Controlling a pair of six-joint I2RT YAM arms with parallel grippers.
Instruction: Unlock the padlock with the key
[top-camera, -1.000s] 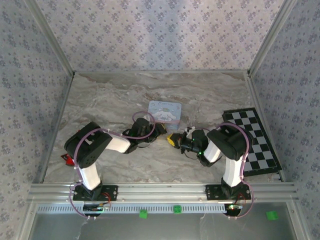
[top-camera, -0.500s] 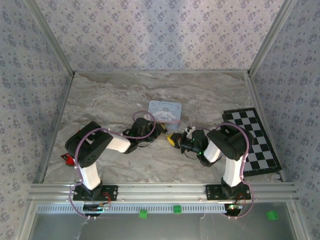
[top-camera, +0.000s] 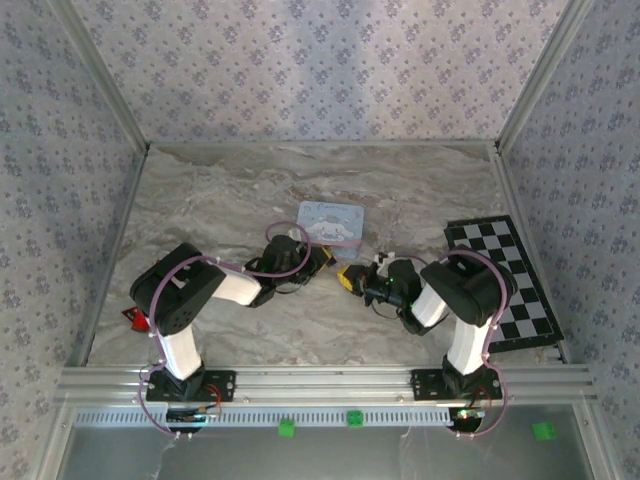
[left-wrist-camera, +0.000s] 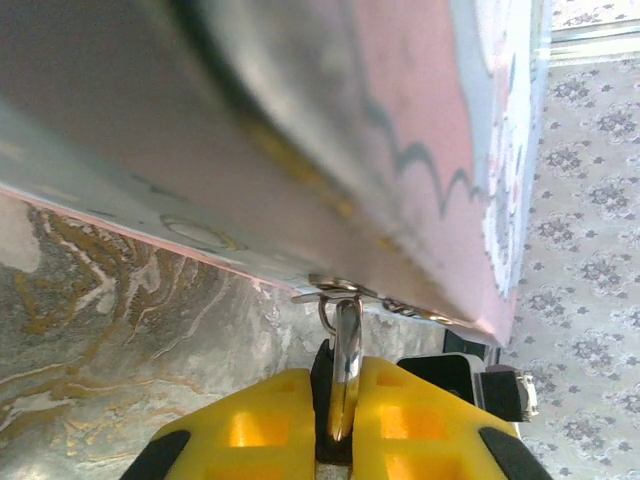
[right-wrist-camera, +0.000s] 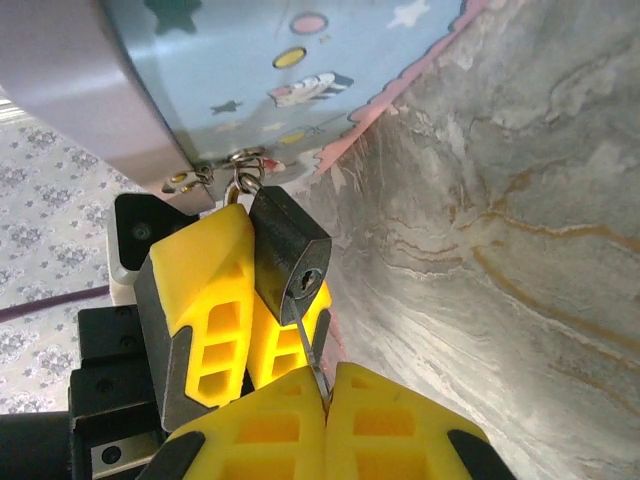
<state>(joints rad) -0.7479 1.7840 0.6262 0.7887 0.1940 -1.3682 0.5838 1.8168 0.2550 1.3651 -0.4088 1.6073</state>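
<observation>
Padlock (right-wrist-camera: 288, 250) hung by its shackle from the small ring on the edge of the pale blue tin (right-wrist-camera: 270, 60), just above the marble tabletop (right-wrist-camera: 500, 220). It sat in the gap between the two arms. In the right wrist view its long axis ran from the shackle at 11 o'clock down to the keyhole face at 5 o'clock, so the keyhole faced the right pincer (right-wrist-camera: 325, 385). That pincer was narrow, pinched on the key (right-wrist-camera: 311, 345), and the thin blade pointed up toward 11 o'clock. The padlock lay at roughly 11 o'clock from it and very near. The blade tip met the keyhole face at its lower edge; whether it had entered the slot I could not tell. The left pincer (left-wrist-camera: 340, 395) was closed narrow on the padlock, with the steel shackle rising between its yellow fingers toward 12 o'clock in the left wrist view. In the top view the right pincer sat at 4 o'clock of the left one, the two nearly touching. Judgement: the right arm does the insertion, and the blade line looked slightly off the slot axis, so a small tilt seems needed before pushing.
</observation>
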